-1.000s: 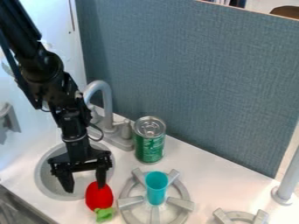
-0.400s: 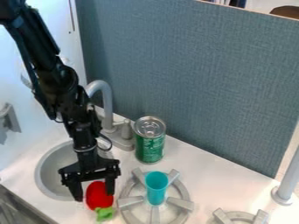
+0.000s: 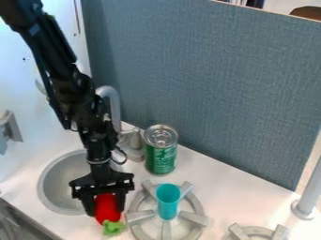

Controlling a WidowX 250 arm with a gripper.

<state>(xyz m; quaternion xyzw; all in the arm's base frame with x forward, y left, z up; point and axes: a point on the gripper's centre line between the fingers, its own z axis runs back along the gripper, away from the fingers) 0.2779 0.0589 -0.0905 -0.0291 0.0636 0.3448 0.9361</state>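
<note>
The black gripper (image 3: 106,206) hangs over the right edge of the sink, low at the counter, and sits around a red toy vegetable or fruit (image 3: 107,209). Part of the red body is covered by the gripper; its green top (image 3: 113,228) points toward the front. Just right of it, a turquoise cup (image 3: 168,200) stands upright on a grey burner (image 3: 136,216). Behind the burner is a green can (image 3: 160,157) with a silver lid.
A round grey sink basin (image 3: 55,185) lies left of the gripper, with a grey faucet (image 3: 133,143) behind it. A second burner (image 3: 256,231) and a grey post (image 3: 308,199) are at the right. A blue-grey panel (image 3: 207,84) borders the counter's back.
The gripper has moved right and down, from the near side of the sink onto the red toy. The toy, cup and can have stayed where they were.
</note>
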